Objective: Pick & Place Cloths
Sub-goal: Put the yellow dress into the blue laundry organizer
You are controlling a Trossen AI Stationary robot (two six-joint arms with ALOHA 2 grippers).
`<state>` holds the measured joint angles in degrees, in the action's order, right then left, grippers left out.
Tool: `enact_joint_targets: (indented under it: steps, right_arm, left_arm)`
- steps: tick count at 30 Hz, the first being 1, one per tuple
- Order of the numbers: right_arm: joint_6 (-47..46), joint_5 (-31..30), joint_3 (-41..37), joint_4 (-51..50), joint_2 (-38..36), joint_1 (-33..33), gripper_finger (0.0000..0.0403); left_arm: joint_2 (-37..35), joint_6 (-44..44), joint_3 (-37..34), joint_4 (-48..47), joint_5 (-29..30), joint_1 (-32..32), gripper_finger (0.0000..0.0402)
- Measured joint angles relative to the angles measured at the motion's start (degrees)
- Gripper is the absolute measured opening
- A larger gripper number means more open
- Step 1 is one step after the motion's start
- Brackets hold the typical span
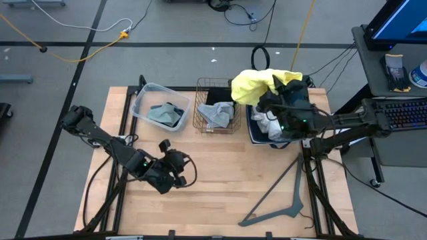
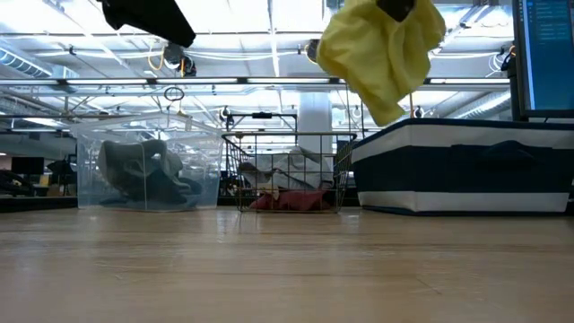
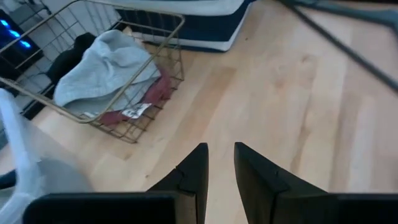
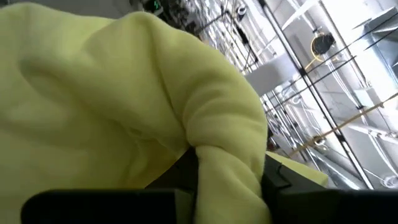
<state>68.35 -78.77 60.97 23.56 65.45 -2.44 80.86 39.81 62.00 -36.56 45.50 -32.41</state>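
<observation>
A bright yellow cloth [image 1: 253,85] hangs in the air over the far left corner of the navy-and-white bin [image 1: 257,133], with my right gripper [image 4: 227,175] shut on it. In the low view the yellow cloth [image 2: 381,54] dangles from the top of the picture. White cloths [image 1: 270,125] lie in that bin. A light grey cloth [image 3: 106,65] over a maroon one [image 3: 158,93] fills the wire basket [image 1: 215,107]. A blue-grey cloth [image 1: 163,115] lies in the clear tub [image 1: 143,100]. My left gripper [image 3: 221,155] hovers above the bare table [image 1: 220,167], narrowly open, nothing between its fingers. My right gripper pinches a bunched fold of the yellow cloth [image 4: 217,158] between its two fingers. The fingers reach in about level from the table's right side. The cloth is lifted clear and hangs slack below and around the fingers, hiding their tips.
A thin grey hanger [image 1: 280,200] lies flat on the table near the right front. The three containers stand in a row along the far edge. A desk with a keyboard [image 1: 407,113] stands beyond the table's right edge. Bare wood spreads across the table's middle and front.
</observation>
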Motion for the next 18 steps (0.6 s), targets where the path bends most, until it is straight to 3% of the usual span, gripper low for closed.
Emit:
enact_joint_targets:
  steps: [18]
  right_arm:
    - [-13.3, -3.1, -14.0, -3.3, -4.9, 7.3, 0.006]
  left_arm:
    - [0.0, -1.1, 0.0, 6.7, 0.1, -2.5, 0.0081]
